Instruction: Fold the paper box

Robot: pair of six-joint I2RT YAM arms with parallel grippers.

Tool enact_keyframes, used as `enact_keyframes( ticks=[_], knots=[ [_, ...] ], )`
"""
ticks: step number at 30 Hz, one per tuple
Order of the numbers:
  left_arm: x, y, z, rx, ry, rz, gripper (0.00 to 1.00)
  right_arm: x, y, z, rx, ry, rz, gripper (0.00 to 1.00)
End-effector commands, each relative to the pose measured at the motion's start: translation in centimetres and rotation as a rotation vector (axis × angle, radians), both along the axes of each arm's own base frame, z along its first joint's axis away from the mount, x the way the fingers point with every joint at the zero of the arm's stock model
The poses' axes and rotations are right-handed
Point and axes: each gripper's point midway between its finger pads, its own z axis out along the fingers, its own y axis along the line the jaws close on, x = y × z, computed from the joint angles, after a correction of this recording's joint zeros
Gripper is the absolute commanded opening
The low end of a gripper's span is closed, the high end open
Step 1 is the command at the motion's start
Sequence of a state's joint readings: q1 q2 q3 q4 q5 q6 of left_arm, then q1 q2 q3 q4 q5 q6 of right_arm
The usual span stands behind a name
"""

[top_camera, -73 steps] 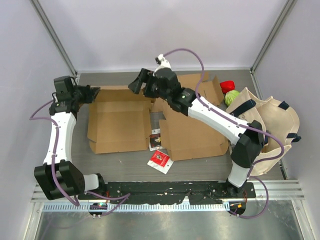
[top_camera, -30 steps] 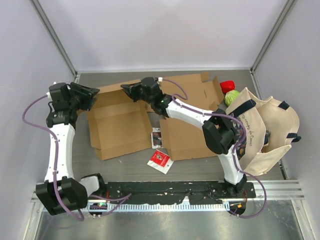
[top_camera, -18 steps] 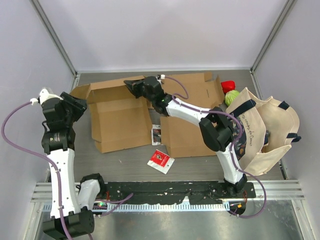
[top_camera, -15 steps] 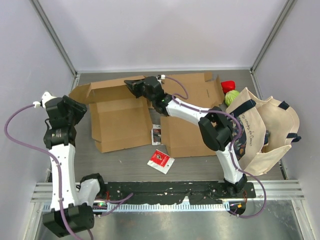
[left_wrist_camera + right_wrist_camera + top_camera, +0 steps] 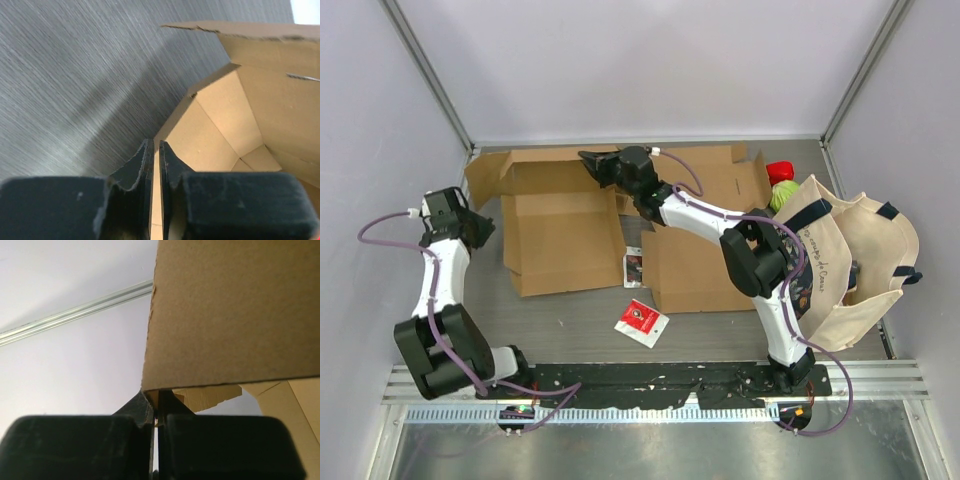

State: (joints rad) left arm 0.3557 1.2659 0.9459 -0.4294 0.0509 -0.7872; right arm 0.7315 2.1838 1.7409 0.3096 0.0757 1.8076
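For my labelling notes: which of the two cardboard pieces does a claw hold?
The left cardboard box, with raised walls: the left claw holds nothing, the right claw pinches its far wall. The right cardboard sheet lies flat, ungripped.

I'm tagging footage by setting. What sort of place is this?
Likely a lab robot test cell rather than a workplace: plain pale walls on aluminium framing, a brushed metal table, and a mounting rail bolted along its near edge.

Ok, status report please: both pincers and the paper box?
Left pincer shut on nothing, just left of brown cardboard box. Right pincer shut on its rear flap. Box not yet folded. Small red-and-white packet lies apart, in front.
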Motion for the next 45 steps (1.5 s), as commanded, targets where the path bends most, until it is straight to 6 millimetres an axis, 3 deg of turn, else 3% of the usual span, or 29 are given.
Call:
enact_keyframes(
  ticks=[1,5,9,13,16,18,23,28,32,33,35,36,37,38,42,45],
  knots=[
    [3.1,1.9,1.2,0.039,-0.057,0.073,0.12,0.1,0.0,2.8,0.082,-0.041,-0.001,0.01],
    [4.2,3.7,0.0,0.066,-0.021,0.15,0.13,0.0,0.2,3.1,0.093,-0.036,0.007,0.01],
    [7.1,2.5,-0.6,0.038,-0.051,0.083,0.17,-0.3,0.3,2.7,0.085,-0.028,0.009,0.01],
    [10.0,-0.4,-1.5,0.005,-0.056,-0.018,0.22,-0.4,0.5,2.5,0.083,-0.026,0.007,0.01],
    [10.9,-3.2,-1.8,-0.027,-0.063,-0.103,0.2,-0.7,0.9,2.2,0.075,-0.023,0.012,0.01],
    [11.0,-3.7,-1.7,-0.017,-0.071,-0.11,0.2,-0.9,1.0,1.9,0.06,-0.024,0.016,0.01],
    [10.6,-3.5,-2.5,-0.012,-0.045,-0.108,0.22,-1.3,0.3,0.7,-0.004,-0.036,-0.001,0.01],
    [8.2,-2.7,-2.8,0.006,0.005,-0.09,0.27,-1.4,-0.1,-0.6,-0.088,-0.101,-0.008,0.01],
    [4.9,-0.9,-0.4,0.042,-0.012,-0.056,0.33,-1.4,-0.3,-1.4,-0.129,-0.138,-0.019,0.01],
    [3.7,0.3,1.4,0.095,-0.034,-0.009,0.38,-1.3,-0.4,-1.6,-0.136,-0.141,-0.026,0.01],
    [1.9,1.7,2.0,0.151,-0.027,0.028,0.44,-1.2,-0.3,-1.1,-0.143,-0.156,-0.029,0.01],
    [0.8,2.8,3.7,0.215,-0.05,0.084,0.53,-1.1,-0.2,-1.2,-0.148,-0.156,-0.032,0.01],
    [0.4,3.2,4.2,0.24,-0.053,0.098,0.57,-1.0,-0.2,-1.4,-0.155,-0.151,-0.032,0.01],
    [0.3,3.6,4.9,0.272,-0.066,0.103,0.65,-0.8,-0.2,-1.0,-0.152,-0.152,-0.036,0.01],
    [1.6,3.7,6.0,0.3,-0.085,0.062,0.72,-0.4,0.1,-1.5,-0.151,-0.133,-0.033,0.01],
    [3.3,3.6,3.8,0.302,-0.009,-0.024,0.74,-0.2,0.2,-1.6,-0.146,-0.124,-0.035,0.01]
  ],
)
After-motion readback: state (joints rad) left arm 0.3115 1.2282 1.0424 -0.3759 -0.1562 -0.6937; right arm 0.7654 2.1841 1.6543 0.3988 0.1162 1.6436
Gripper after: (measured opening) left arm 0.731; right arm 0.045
